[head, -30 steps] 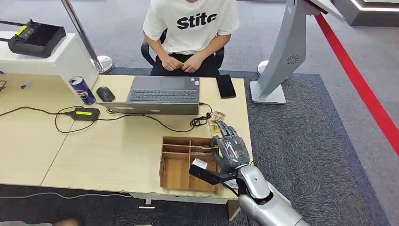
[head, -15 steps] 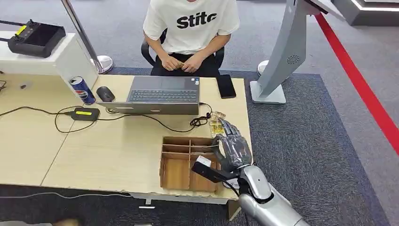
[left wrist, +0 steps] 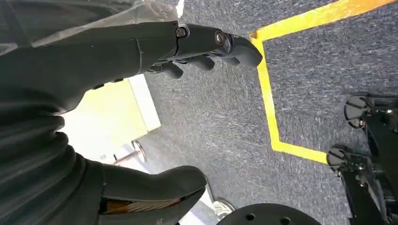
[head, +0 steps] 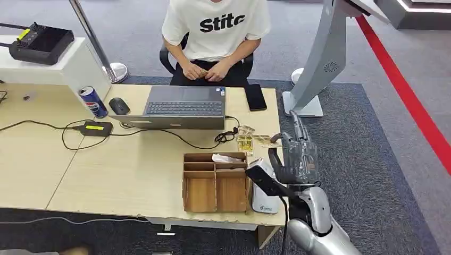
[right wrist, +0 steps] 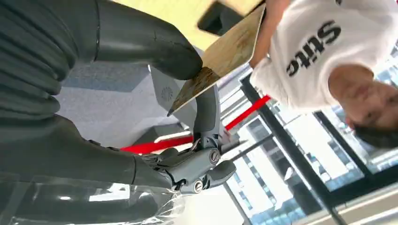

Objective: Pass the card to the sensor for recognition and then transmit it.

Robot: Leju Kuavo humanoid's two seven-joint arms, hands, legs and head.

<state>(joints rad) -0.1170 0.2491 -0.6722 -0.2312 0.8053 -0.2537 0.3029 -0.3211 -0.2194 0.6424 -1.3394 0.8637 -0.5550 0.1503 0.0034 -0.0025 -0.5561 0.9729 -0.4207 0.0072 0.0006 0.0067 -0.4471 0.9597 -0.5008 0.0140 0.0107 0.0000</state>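
My right hand [head: 298, 156] stands upright just off the table's right edge, fingers pointing up. It pinches a tan, yellowish card [right wrist: 220, 56] between thumb and a finger; in the head view the card [head: 267, 140] juts left from the hand over the table edge. A white sensor unit [head: 264, 197] stands at the table's front right corner, below the hand and beside the wooden organizer [head: 215, 183]. A person in a white shirt [head: 215, 24] sits behind the table. My left hand [left wrist: 141, 61] hangs over the carpet, fingers apart, holding nothing.
A laptop [head: 183, 106], black phone [head: 255, 97], cola can [head: 93, 101], mouse [head: 118, 106] and a power brick [head: 95, 128] with cables lie on the table [head: 133, 164]. A grey kiosk stand [head: 319, 58] rises to the right on dark carpet.
My right hand has lifted from beside the wooden organizer, swung right past the table edge and turned upright with the card. The white sensor unit has come into sight.
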